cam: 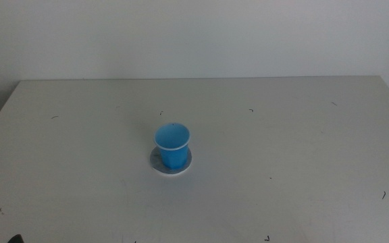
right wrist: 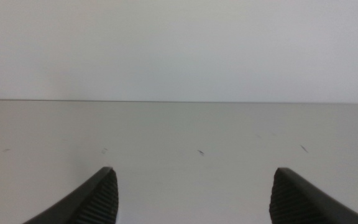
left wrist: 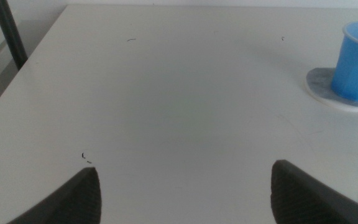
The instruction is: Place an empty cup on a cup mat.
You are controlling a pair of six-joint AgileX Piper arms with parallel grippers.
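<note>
The cup (cam: pixel 173 144) stood upright on the cup mat (cam: pixel 185 168) near the middle of the bench (cam: pixel 302 135), its base set slightly toward one side of the disc rather than dead centre, and nothing held it. By these views the placement looked done. The left gripper (left wrist: pixel 185 190) hung low over bare bench with its jaws spread wide, the cup and mat well off to one side of it — only a dark sliver showed at the middle view's bottom edge. The right gripper (right wrist: pixel 194 190) was likewise parted, facing empty bench and wall. The remaining risk seemed small — a careless sweep by the left arm could clip the light cup and tip it or drag it off the mat.
</note>
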